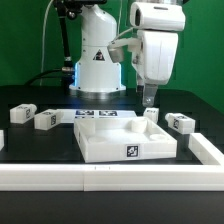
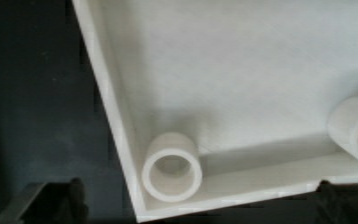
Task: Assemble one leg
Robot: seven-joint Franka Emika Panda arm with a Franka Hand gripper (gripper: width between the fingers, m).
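Currently the gripper [image 1: 148,100] hangs over the slab [image 1: 125,140], jaws apparently spread and empty. One leg [image 1: 180,122] lies off to their side, ungrasped. Descending here would strike the slab's rim. The wrist view shows the socket [image 2: 172,166] beneath the jaws; only the exterior view shows legs.

My arm arches over from behind the slab [image 1: 100,138], wrist turned straight down. My pincer [image 1: 148,100] hangs just above the slab's far corner, fingers [image 2: 55,200] spread apart, gripping nothing.
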